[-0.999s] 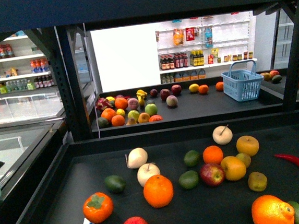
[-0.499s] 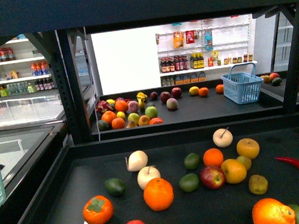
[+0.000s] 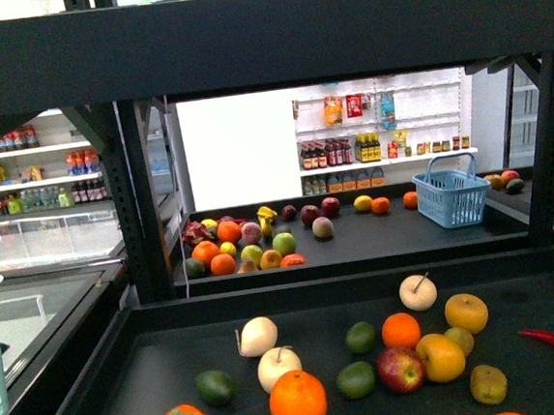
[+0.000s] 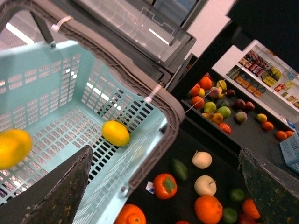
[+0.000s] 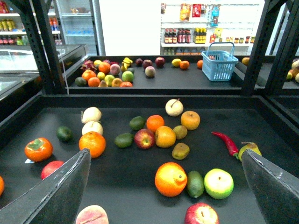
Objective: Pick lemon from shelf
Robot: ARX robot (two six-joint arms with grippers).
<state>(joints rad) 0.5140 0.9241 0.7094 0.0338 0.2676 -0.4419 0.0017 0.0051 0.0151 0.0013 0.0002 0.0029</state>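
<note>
Beyond the fruit-strewn shelf [image 3: 173, 352], stocked store racks [image 3: 376, 121] stand.

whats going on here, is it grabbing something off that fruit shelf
Not at this moment. Both tools are open and empty. The left tool hangs over a light green basket beside the shelf, with two smooth yellow fruits that look like lemons lying in it. The right tool hovers above the loose fruit on the shelf deck, touching nothing. No lemon clearly shows among that fruit.
</note>
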